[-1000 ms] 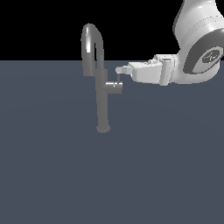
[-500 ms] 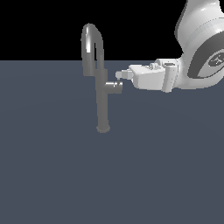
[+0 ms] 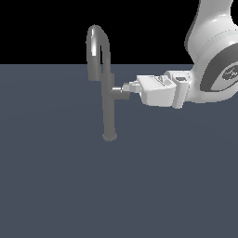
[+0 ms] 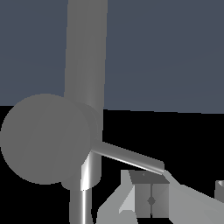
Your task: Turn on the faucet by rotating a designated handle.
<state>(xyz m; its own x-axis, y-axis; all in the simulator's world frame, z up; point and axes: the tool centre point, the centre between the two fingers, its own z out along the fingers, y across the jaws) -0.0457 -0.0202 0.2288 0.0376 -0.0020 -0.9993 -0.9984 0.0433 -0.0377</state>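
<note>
The faucet (image 3: 108, 107) is a slim grey metal tap with a high arched spout, standing on a small round base. The handle (image 3: 119, 93) is a short stub jutting from the column toward the exterior view's right. My gripper (image 3: 127, 87) reaches in level from the right, its fingertips right at the stub's end. In the wrist view the handle's round end (image 4: 46, 139) fills the near side, and its thin lever rod (image 4: 129, 156) slants toward my gripper (image 4: 151, 200). The fingers appear pressed together with nothing between them, just beside the rod's tip.
The faucet stands on a flat blue-grey surface (image 3: 60, 186). My white arm (image 3: 214, 69) fills the exterior view's upper right. Nothing else shows.
My gripper has moved down, closing on the handle's end. The faucet looks unmoved except for its lever rod, which has turned.
</note>
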